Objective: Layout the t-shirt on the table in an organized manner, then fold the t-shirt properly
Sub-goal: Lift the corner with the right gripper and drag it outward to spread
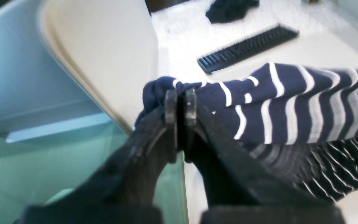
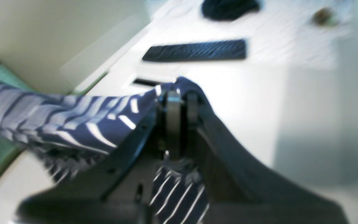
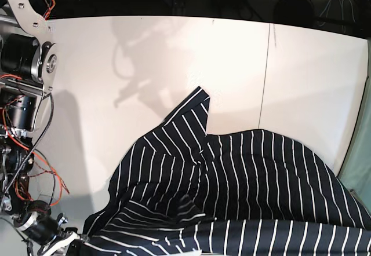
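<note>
Spreading looks to be the step in hand, since the t-shirt (image 3: 232, 186) hangs stretched between both arms with its lower part rumpled on the table (image 3: 145, 53); next, I judge, the pair should draw apart evenly and lower the cloth flat; the left gripper (image 1: 181, 102) is pressed together, pinching a bunched edge that runs off to its right; the right gripper (image 2: 180, 105) is likewise clamped on fabric trailing to its left and beneath it.

I see a black keyboard ahead, with a dark crumpled cloth (image 1: 231, 10) just beyond it.
</note>
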